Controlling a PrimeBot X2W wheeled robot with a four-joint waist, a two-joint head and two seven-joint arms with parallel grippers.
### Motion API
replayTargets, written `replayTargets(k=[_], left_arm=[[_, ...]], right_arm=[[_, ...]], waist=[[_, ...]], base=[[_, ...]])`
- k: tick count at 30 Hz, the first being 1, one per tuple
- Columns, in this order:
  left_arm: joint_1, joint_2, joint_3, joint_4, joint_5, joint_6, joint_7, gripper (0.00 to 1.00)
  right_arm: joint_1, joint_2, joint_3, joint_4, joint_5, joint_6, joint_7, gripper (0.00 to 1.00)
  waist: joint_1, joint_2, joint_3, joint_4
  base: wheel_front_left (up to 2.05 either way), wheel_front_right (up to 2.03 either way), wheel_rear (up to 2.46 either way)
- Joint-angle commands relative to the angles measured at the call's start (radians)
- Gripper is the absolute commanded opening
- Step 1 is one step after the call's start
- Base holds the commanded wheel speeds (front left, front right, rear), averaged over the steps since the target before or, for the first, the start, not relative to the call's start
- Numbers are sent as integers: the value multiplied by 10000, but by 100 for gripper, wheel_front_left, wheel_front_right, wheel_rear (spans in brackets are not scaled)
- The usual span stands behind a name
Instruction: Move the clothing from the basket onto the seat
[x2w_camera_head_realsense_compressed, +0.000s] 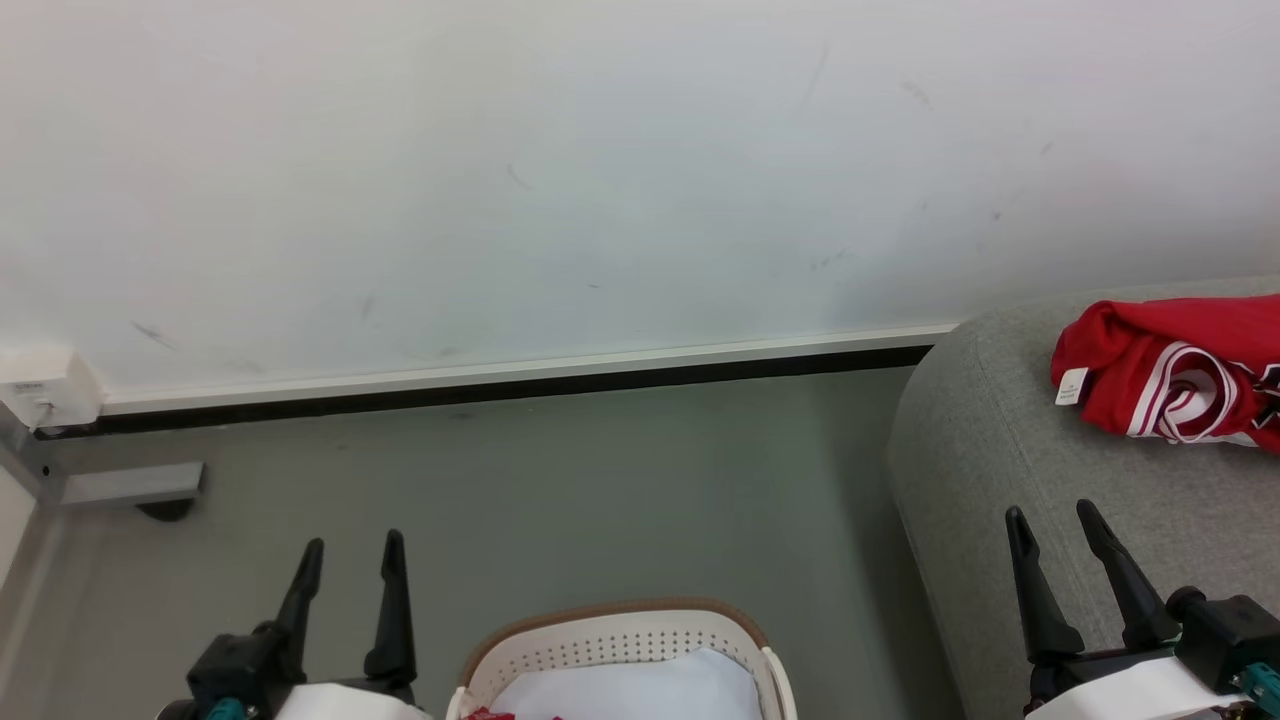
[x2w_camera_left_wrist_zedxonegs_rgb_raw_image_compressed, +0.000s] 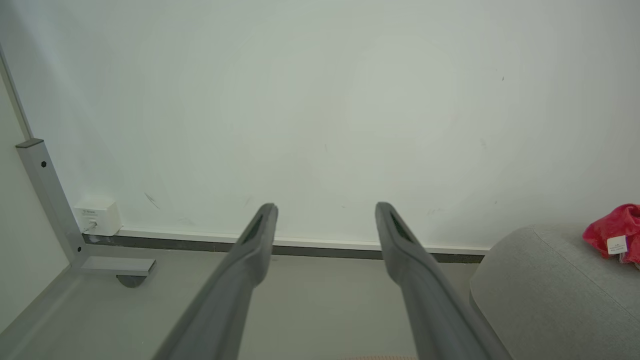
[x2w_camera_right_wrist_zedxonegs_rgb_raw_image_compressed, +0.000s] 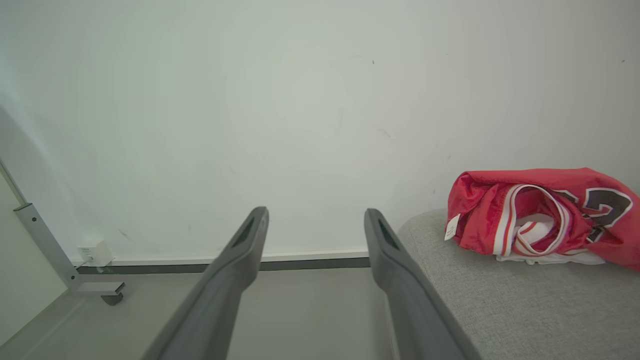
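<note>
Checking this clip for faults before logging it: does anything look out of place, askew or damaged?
Nothing damaged or spilled. The red clothing lies bunched, not folded, on the seat. A red scrap shows in the basket beside white cloth. The left gripper and right gripper are open, empty.

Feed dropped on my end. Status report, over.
Left gripper and right gripper open, empty. One red garment on the seat; red scrap beside white cloth in the basket. Nothing blocking between them.
</note>
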Motion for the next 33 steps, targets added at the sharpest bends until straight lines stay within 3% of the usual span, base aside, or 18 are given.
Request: replayTargets(k=[1, 12, 19, 33], left_arm=[[-65, 10, 82, 78, 150, -49, -5, 100], [-205, -30, 122, 225, 249, -168, -5, 100], [-550, -30, -38, 738, 458, -398, -5, 100], [-2883, 410, -829, 3320, 897, -871, 300, 100]], right_arm=[[-58, -79, 35, -7, -43, -22, -30, 100], [-193, -120, 171, 68, 82, -22, -31, 100], [-372, -153, 307, 61, 127, -22, -30, 100], [-1766, 148, -97, -638, 319, -22, -30, 100]], waist=[[0, 0, -1, -18], [0, 0, 57, -65], [0, 0, 404, -477], [0, 0, 2802, -1893]], base=[[0, 0, 0], [0, 0, 0], [0, 0, 0], [0, 0, 0]])
